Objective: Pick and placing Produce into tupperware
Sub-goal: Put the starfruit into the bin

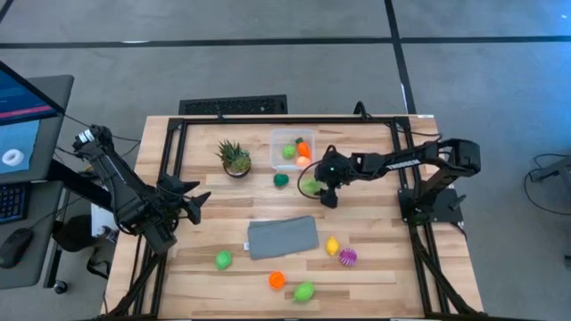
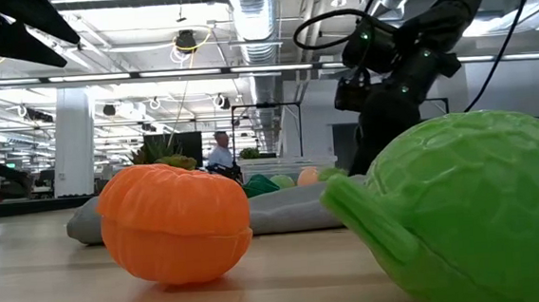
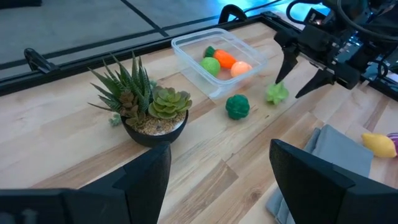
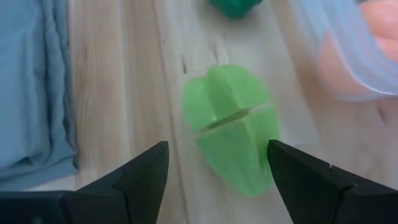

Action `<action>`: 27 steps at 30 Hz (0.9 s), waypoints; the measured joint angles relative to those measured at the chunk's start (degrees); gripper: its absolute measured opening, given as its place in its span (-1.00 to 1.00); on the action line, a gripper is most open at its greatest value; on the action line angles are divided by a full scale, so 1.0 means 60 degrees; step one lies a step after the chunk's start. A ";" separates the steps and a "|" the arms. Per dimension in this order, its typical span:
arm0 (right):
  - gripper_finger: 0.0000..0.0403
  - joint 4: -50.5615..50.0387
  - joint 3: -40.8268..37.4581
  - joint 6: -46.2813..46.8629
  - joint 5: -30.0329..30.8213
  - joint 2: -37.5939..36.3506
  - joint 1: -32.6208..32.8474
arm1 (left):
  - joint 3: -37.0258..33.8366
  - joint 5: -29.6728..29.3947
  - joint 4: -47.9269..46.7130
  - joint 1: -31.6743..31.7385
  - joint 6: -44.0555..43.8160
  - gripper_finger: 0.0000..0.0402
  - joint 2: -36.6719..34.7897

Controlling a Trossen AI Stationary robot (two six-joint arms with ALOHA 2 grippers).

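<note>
The clear tupperware (image 1: 278, 141) stands at the table's far middle with a green, an orange and a pale orange piece of produce (image 3: 224, 60) inside. My right gripper (image 4: 217, 146) is open, slanting down over a light green piece (image 4: 233, 127) that lies on the table just in front of the tupperware; its fingers stand on either side of the piece. A dark green piece (image 3: 237, 106) lies to the left of that one. My left gripper (image 3: 221, 180) waits open and holding nothing at the table's left edge (image 1: 192, 203).
A potted spiky plant (image 1: 235, 159) stands left of the tupperware. A grey cloth (image 1: 283, 237) lies at mid-table. Near the front edge lie green (image 1: 223, 259), orange (image 1: 277, 279), green (image 1: 304, 291), yellow (image 1: 333, 246) and spiky purple (image 1: 348, 257) produce.
</note>
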 joint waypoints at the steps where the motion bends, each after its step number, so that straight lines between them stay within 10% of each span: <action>1: 0.48 -0.0038 0.0032 0.0018 0.0057 0.0000 -0.0012 | 0.0002 0.0000 -0.0004 0.0000 0.0000 0.31 0.0001; 27: 0.47 -0.0580 0.0545 -0.2108 0.0399 0.0004 -0.0062 | 0.0002 0.0249 0.0007 0.0000 0.0000 0.31 0.0004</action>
